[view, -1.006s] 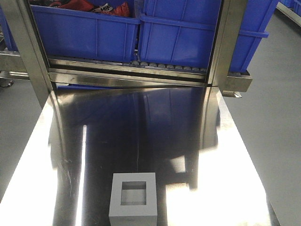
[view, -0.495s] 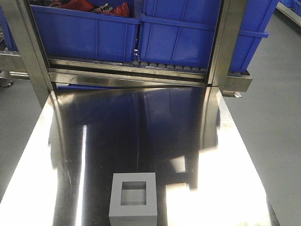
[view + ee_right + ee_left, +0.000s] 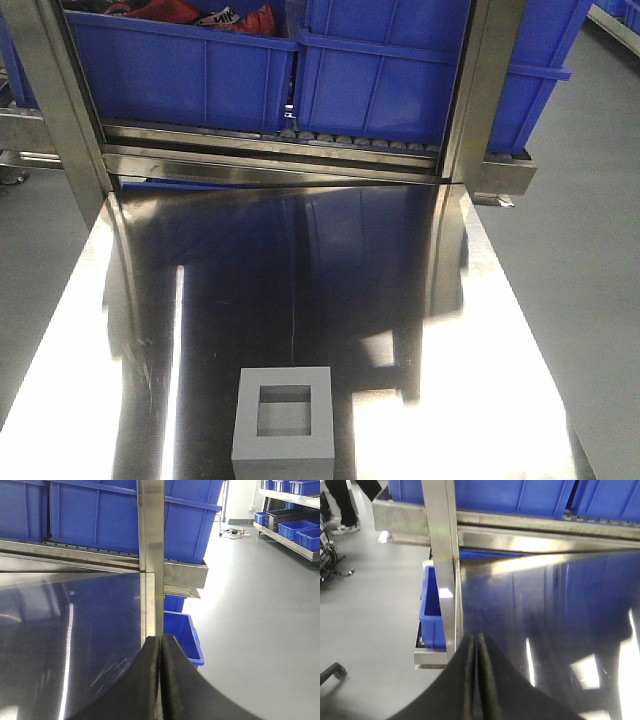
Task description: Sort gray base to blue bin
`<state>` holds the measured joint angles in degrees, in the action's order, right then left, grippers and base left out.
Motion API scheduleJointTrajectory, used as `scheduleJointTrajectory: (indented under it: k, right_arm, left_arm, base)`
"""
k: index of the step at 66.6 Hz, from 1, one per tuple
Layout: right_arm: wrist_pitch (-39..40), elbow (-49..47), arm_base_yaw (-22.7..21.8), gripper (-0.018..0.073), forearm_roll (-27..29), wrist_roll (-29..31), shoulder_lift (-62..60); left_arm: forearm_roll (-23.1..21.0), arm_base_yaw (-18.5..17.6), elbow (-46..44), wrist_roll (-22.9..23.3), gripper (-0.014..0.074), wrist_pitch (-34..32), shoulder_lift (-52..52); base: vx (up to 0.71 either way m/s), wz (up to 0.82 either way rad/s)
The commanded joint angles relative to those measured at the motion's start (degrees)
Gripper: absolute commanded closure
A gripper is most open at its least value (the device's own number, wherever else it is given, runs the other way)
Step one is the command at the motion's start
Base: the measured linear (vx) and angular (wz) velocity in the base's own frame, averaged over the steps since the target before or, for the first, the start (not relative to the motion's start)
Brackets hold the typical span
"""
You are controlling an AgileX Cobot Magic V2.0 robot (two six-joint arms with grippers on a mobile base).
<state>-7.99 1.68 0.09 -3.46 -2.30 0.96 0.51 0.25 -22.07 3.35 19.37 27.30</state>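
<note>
The gray base [image 3: 284, 424] (recess up) on the table [image 3: 450, 350]; left tool [image 3: 477, 637], right tool [image 3: 160, 640] closed, seemingly empty

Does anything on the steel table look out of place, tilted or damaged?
Nothing stands out. The gray base sits flat on the table, recess up, with no visible damage. The blue bins behind stand level on their rack.

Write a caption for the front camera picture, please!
A matte light-gray block with a square recess sits on a shiny steel table before bright-blue plastic bins.
</note>
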Motion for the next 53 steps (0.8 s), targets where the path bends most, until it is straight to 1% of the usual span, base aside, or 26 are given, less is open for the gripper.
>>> scheduleJointTrajectory:
  k: [1, 9, 18, 28, 37, 45, 53]
  right_arm:
    - [4.5, 1.0, 0.1, 0.0568, -0.4, 0.4, 0.6]
    - [4.5, 1.0, 0.1, 0.0568, -0.4, 0.4, 0.6]
    - [4.5, 1.0, 0.1, 0.0568, -0.4, 0.4, 0.6]
    - [4.5, 1.0, 0.1, 0.0568, -0.4, 0.4, 0.6]
    - [4.5, 1.0, 0.1, 0.0568, -0.4, 0.4, 0.6]
    - [4.5, 1.0, 0.1, 0.0568, -0.4, 0.4, 0.6]
    - [4.5, 1.0, 0.1, 0.0568, -0.4, 0.4, 0.6]
  left_arm:
    - [-0.1, -0.4, -2.0, 0.1, 0.0602, -3.9, 1.1]
    - [-0.1, -0.4, -2.0, 0.2, 0.0602, -4.3, 1.1]
    - [-0.5, -0.4, -2.0, 0.3, 0.0596, -2.6, 1.1]
    - [-0.5, -0.4, -2.0, 0.3, 0.0552, -1.9, 1.1]
    - [-0.5, -0.4, -2.0, 0.3, 0.0451, -1.7, 1.1]
    - [-0.5, -0.4, -2.0, 0.3, 0.0314, -0.9, 1.1]
    - [-0.1, -0.4, -2.0, 0.1, 0.0203, -1.2, 1.1]
  base:
    - [0.00, 0.00]
    - [0.00, 0.00]
    - [0.00, 0.00]
    - [0.00, 0.00]
    - [0.00, 0.00]
    - [0.00, 0.00]
    - [0.00, 0.00]
